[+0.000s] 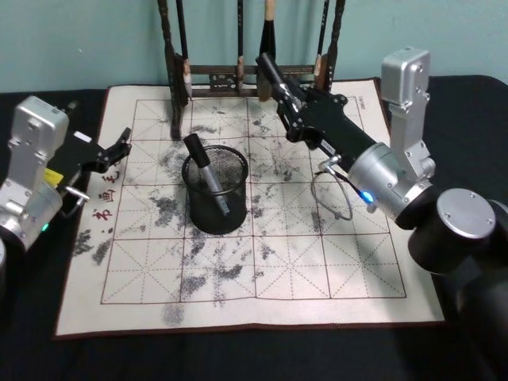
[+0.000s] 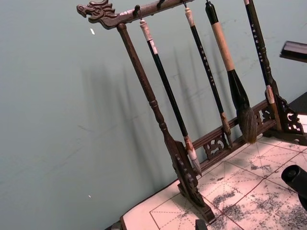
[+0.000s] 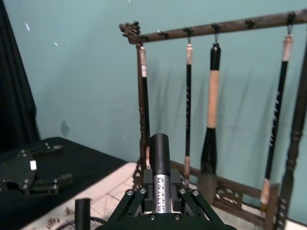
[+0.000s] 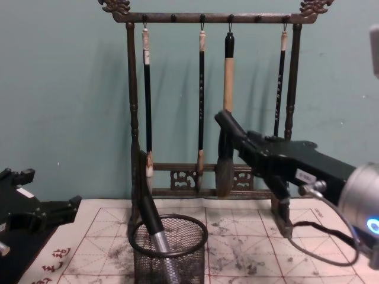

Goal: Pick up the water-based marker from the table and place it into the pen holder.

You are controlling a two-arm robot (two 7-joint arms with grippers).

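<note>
**Marker (image 1: 206,171) in the pen holder**

The marker leans inside the pen holder (image 1: 216,216), which stands near the middle of the mat (image 1: 317,278) on the table (image 1: 238,357). Its black cap pokes above the rim and its grey barrel shows through the mesh. My right gripper (image 1: 268,67) hangs raised beside the brush rack (image 4: 133,89), well apart from the holder, jaws closed on another marker. My left gripper (image 1: 121,144) is parked at the mat's left edge, jaws apart. I judge the placing not yet done. The marker looks light, stiff and smooth, so it could slip or roll. The firmest hold would be across the barrel. As it sits, only the cap end is free to take.
</note>
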